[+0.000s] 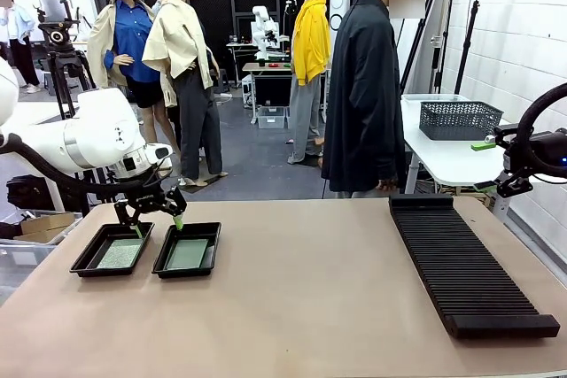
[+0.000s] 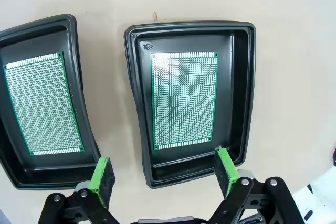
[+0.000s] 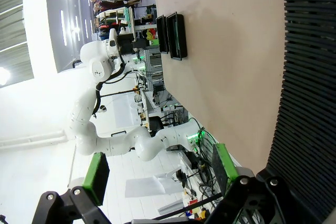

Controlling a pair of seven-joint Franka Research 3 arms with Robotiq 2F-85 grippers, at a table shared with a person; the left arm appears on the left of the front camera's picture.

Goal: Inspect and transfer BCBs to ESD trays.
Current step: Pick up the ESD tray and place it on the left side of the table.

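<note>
Left wrist view: BCB point(image 2: 184, 99) in ESD tray point(image 2: 242, 93) beyond open left gripper point(image 2: 164, 171)

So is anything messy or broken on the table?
Nothing stands out. Each black tray holds one green board lying flat inside it, and the two trays sit side by side. The left gripper hangs open above them, holding nothing. The long rack lies straight and looks whole.
</note>
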